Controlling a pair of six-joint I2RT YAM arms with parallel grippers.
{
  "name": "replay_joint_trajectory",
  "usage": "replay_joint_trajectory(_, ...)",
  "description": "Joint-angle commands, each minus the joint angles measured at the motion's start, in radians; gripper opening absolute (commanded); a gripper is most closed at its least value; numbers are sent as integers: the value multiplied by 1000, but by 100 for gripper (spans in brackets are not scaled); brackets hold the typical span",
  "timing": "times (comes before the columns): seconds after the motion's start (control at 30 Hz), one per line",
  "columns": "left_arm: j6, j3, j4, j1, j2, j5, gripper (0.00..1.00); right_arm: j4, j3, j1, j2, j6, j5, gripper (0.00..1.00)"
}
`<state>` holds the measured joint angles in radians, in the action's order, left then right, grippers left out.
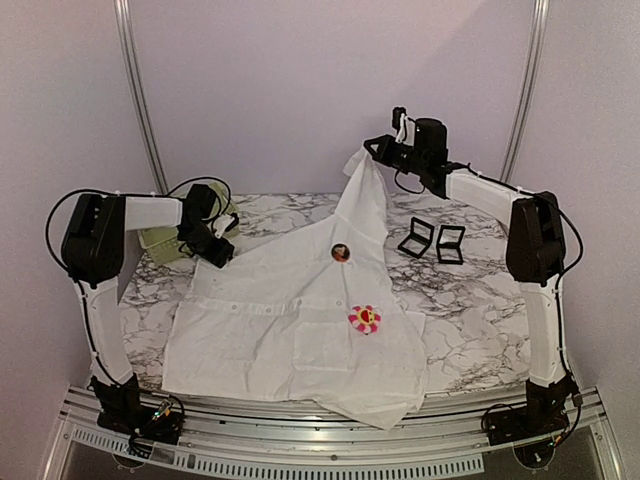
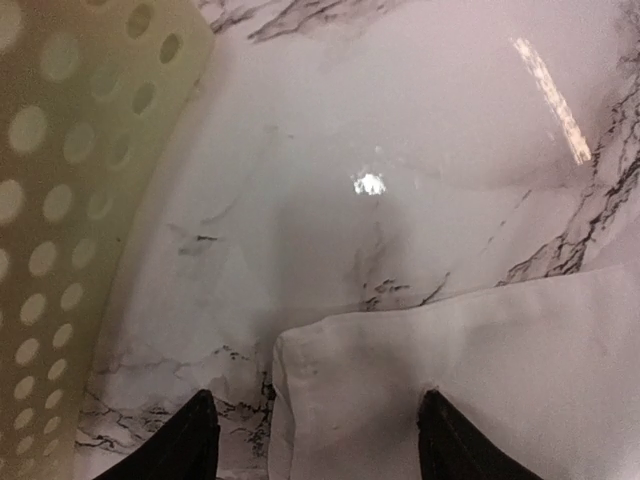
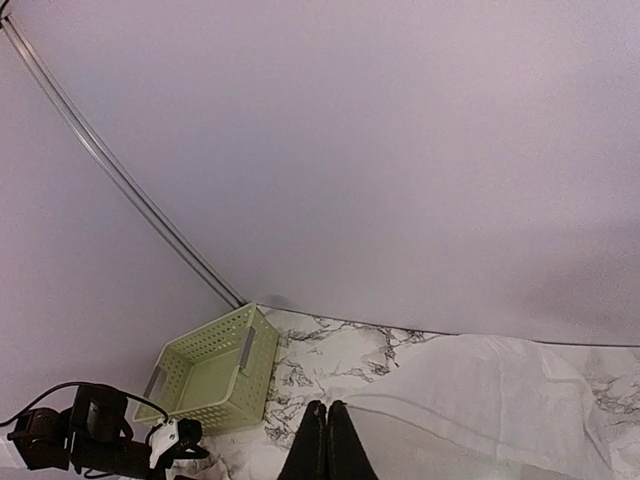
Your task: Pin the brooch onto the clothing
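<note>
Marble tabletop (image 1: 470, 330) nearest the arm bases, mostly covered by the shirt (image 1: 280, 330), spread flat with one bottom corner reaching the front edge. Bit further in, flower brooch (image 1: 364, 319) sitting on the chest area, then a round brooch (image 1: 341, 252) higher up near the button line. No telling from here: fastened, or just lying loose. Over on the left, left gripper (image 2: 315, 445) down low with fingers spread wide, straddling a folded corner of the fabric, just beside the green basket (image 1: 158, 238). Off the shirt's right side, a pair of open black boxes (image 1: 416, 238). Furthest back, right gripper (image 3: 326, 410) up in the air, fingers pressed together, pinching the far end of the shirt and holding it up in a tent-like peak against the plain wall (image 1: 300, 80). Looks like a straighten-the-cloth step, honestly. Best bet: drop the left fingers onto that corner first and clamp, for an anchor. Then work the right slow and low, drawing straight away from the anchor, never sideways. Keep an eye on both brooches; if loose, likely to slide down the slope. Lay the fabric back gently, no yanking.
</note>
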<state>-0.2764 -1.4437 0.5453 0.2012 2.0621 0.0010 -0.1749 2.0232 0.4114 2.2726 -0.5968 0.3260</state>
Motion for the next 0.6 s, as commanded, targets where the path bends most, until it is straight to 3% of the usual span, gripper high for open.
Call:
replay_joint_trajectory(0.0,33,1,-3,23,79,8,65,0,11,6,21,38,-59,0)
replay_joint_trajectory(0.1,68,-26,-11,24,79,14,63,15,12,8,58,5,-61,3)
replay_joint_trajectory(0.17,72,-56,-7,23,65,3,63,48,29,15,84,-2,-74,21)
replay_joint_trajectory(0.23,64,-89,-9,17,35,-66,63,184,99,14,115,8,-90,40)
replay_joint_trajectory(0.37,19,-155,10,0,-56,-135,64,483,185,19,95,114,-177,57)
replay_joint_trajectory(0.57,8,-127,131,35,-180,-58,64,966,73,59,-132,194,-411,62)
